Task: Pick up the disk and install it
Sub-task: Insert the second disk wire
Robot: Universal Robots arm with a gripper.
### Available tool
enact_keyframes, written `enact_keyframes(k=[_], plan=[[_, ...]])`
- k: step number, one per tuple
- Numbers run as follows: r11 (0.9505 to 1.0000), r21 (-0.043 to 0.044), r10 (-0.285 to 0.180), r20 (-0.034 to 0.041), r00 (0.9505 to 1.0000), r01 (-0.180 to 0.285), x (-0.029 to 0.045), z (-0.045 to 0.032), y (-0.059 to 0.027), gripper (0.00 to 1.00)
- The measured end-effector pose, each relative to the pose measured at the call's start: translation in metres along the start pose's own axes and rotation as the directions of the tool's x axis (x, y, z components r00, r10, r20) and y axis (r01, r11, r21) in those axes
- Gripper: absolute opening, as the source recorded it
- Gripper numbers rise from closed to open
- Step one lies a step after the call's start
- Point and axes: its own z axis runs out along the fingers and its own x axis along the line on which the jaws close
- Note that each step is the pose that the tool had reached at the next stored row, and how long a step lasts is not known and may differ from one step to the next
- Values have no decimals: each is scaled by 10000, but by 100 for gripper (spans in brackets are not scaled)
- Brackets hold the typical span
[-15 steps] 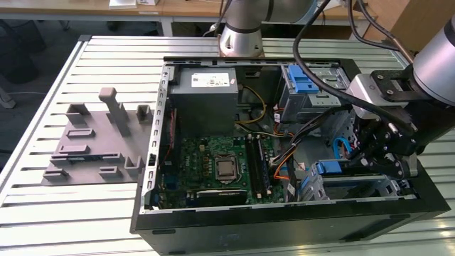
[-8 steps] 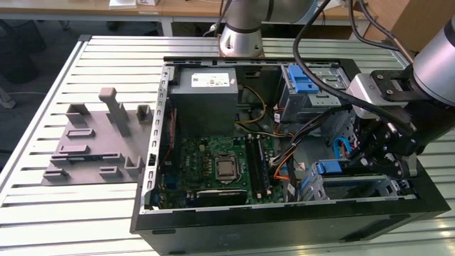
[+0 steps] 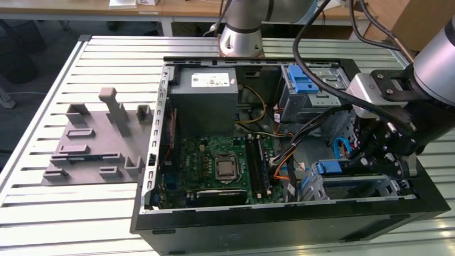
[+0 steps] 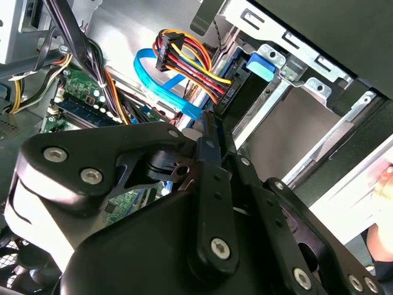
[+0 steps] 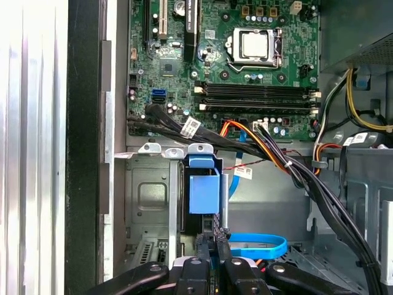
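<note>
Standing open on a slatted metal table [image 3: 42,213]: computer case [image 3: 284,224].

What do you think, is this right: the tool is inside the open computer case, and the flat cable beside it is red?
Not quite. The flat cable beside the tool is blue, not red, as the first wrist view shows. The tool is indeed inside the open computer case.

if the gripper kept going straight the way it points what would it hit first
Most likely the blue bracket of the disk sitting in the drive cage, directly ahead of the gripper in the first wrist view. Depth is unclear; it may already touch.
</note>
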Motion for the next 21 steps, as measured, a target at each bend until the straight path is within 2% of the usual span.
enact_keyframes(k=[6,14,21], plan=[[10000,-2,10,23,10000,-10,-3,-20,1,16],[9999,5,100,60,9999,-100,1,-4,0,16],[10000,-3,35,64,10000,-35,2,10,0,16]])
